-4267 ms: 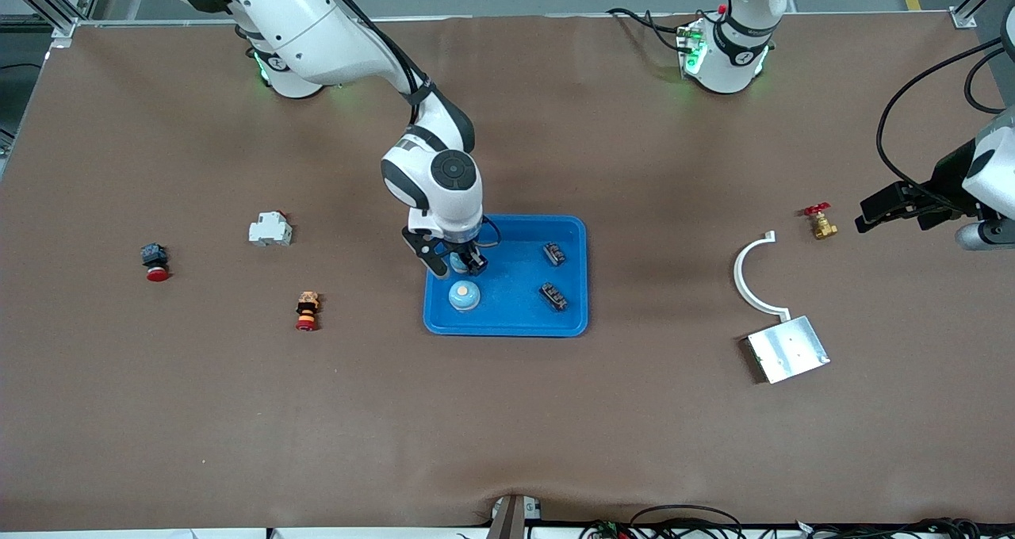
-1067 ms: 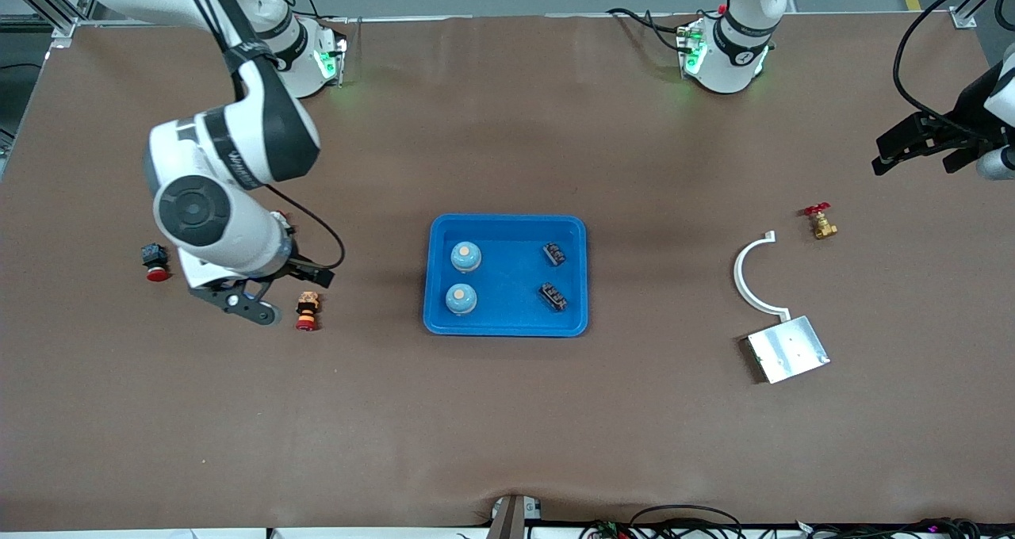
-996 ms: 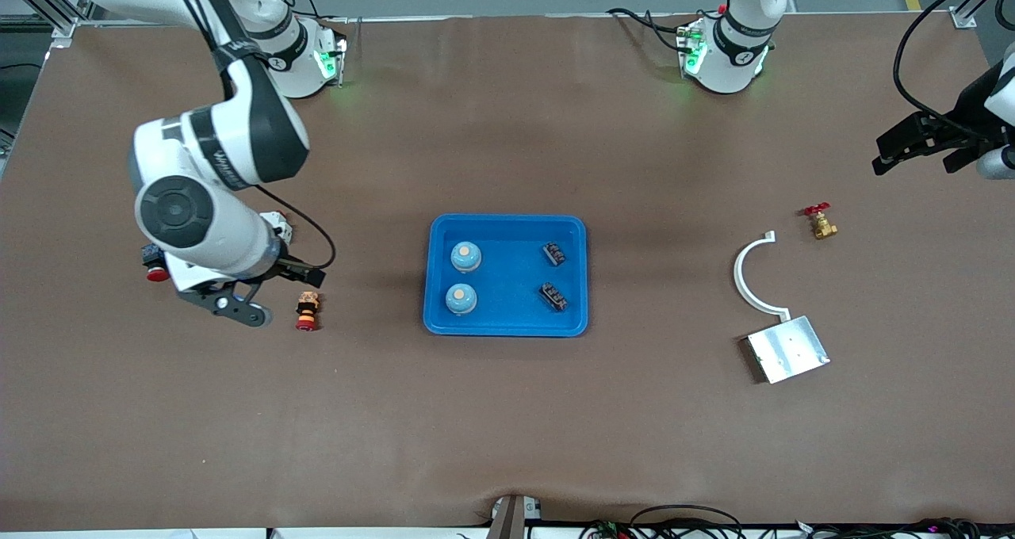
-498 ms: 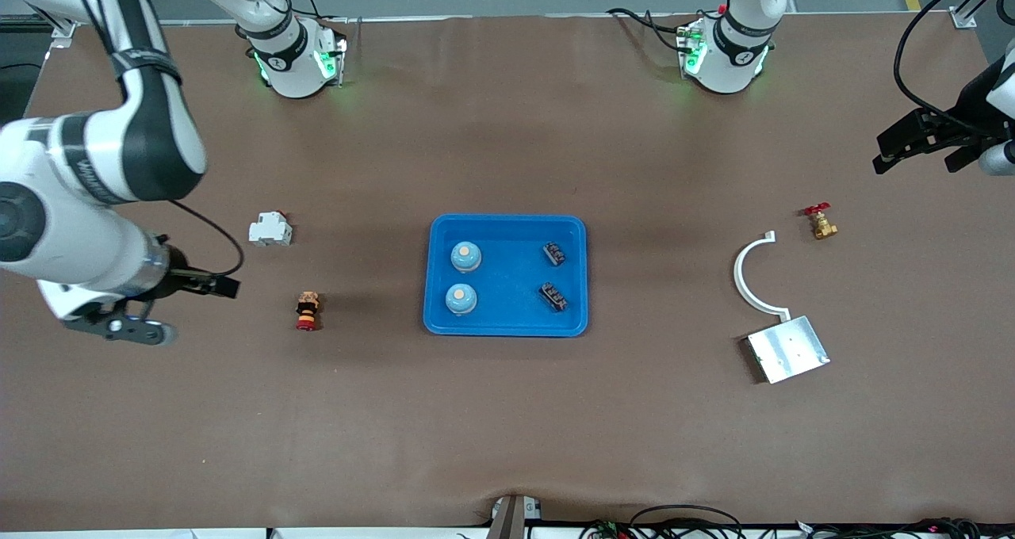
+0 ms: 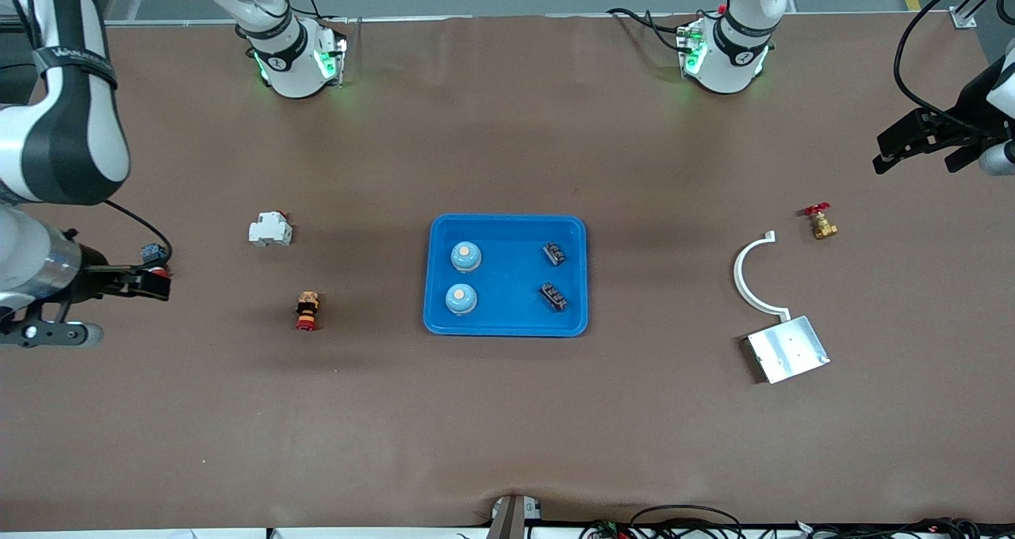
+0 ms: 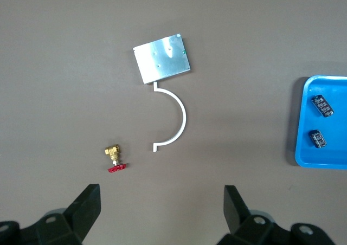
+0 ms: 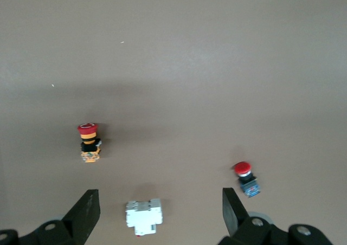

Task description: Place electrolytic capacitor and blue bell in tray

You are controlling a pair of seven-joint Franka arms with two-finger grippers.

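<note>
The shallow bright-blue rectangular plastic tray (image 5: 507,321) lies at the middle of the brown desk (image 5: 507,428). Inside it sit two light-blue domed bells with whitish tops, one bell (image 5: 465,256) farther from the front camera and the second bell (image 5: 461,298) nearer to it, both on the side of the tray toward the right arm's end. Two small dark electrolytic capacitors, one capacitor (image 5: 553,253) and the other capacitor (image 5: 553,296), lie on the side toward the left arm's end.

Since the earliest picture, when the right gripper (image 5: 47,317) stood in the tray with a bell between its jaws, that bell has been set down and the arm has swung well away to its own end of the desk. Half a second ago it was a little closer to the tray. Its jaws are released and hold nothing; it hangs beside the black switch with a red round button (image 7: 246,178), which it partly hides in the front view. The white plastic breaker block (image 5: 270,230) and the orange-and-black switch with a red button (image 5: 307,311) have not moved.

The left gripper (image 5: 920,143) waits with released, empty jaws over its end of the desk, above the small brass valve with a red handle (image 5: 820,222). The white plastic half-ring bracket (image 5: 741,273) touches the square silver metal plate (image 5: 787,349), as before.
</note>
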